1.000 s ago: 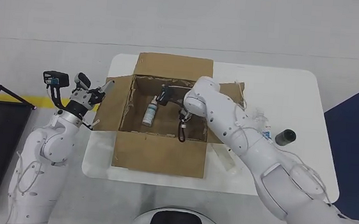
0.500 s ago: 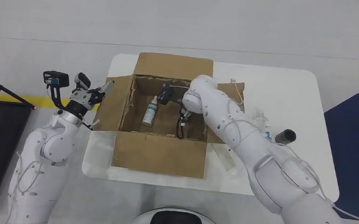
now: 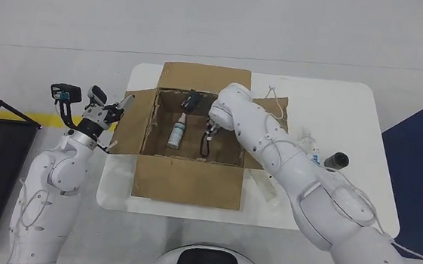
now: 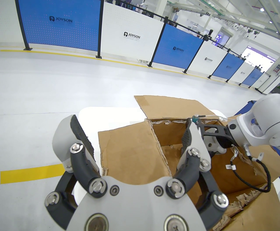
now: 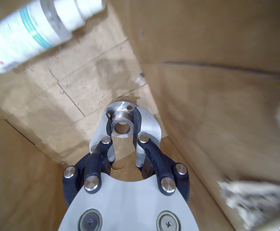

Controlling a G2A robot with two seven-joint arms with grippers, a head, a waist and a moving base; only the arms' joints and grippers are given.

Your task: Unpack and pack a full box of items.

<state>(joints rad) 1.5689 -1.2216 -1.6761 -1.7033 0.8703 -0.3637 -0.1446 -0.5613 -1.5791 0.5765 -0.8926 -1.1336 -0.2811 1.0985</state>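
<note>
Your left gripper (image 3: 112, 108): spread, empty, beside the box (image 3: 188, 183)'s left flap | bottle (image 3: 177, 131): lying inside the box, not yet out | your right gripper (image 5: 121, 119): inside the box, pinching a metal bushing (image 5: 121, 128) | dark cylinder (image 3: 336, 161): out, right of the box; unpacking looks part-done.

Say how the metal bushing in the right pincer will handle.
The metal bushing looks thick-walled, so probably stiff and heavy for its size. Its polished round barrel may slip in the right pincer; laid sideways, it would likely roll.
</note>
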